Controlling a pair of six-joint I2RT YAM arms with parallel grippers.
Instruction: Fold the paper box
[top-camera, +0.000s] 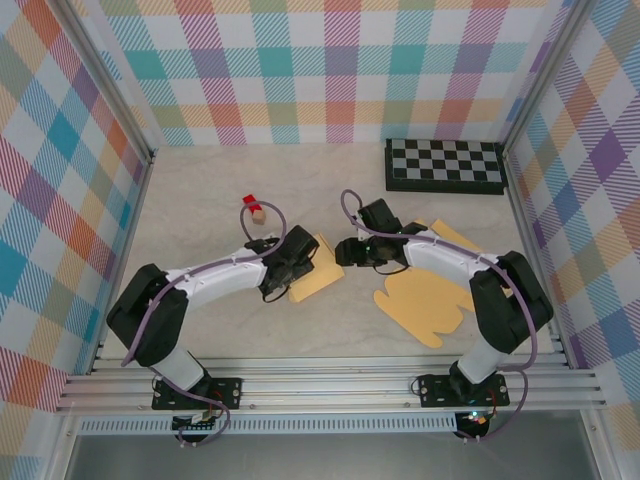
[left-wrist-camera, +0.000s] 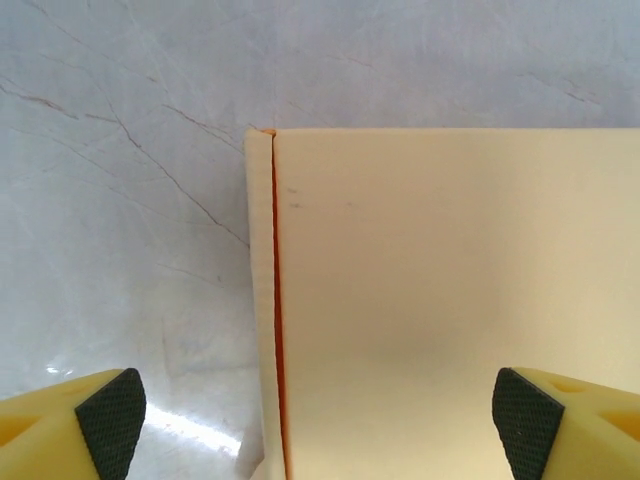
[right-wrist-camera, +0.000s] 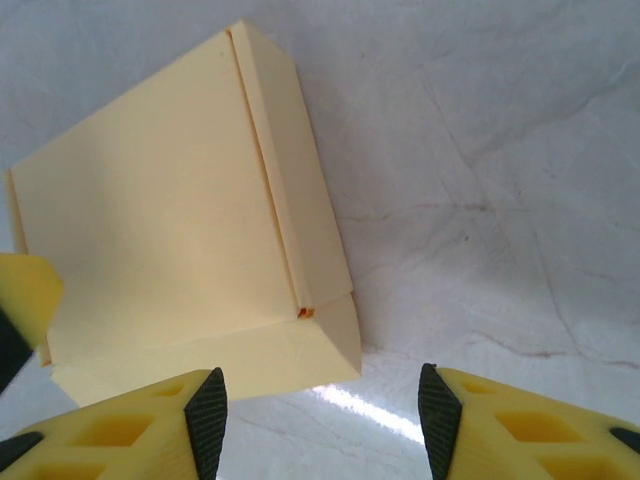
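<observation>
Two grippers face each other over the middle of the table (top-camera: 200, 190), and I find the left spread wide and the right partly open, both gripping nothing. The left gripper (left-wrist-camera: 320, 410) hangs over the partly folded paper box (left-wrist-camera: 450, 300), with one pad (left-wrist-camera: 110, 410) above bare table and the other above the box's flat top panel. The right gripper (right-wrist-camera: 320, 415) sits just right of the box, its jaws framing bare table beside a box corner. A flat cream cut-out sheet (top-camera: 425, 300) lies to the near right of the box. A checkerboard (top-camera: 445, 165) rests at the far right, and a small red-and-wood block (top-camera: 252, 207) lies far-left of the box.
</observation>
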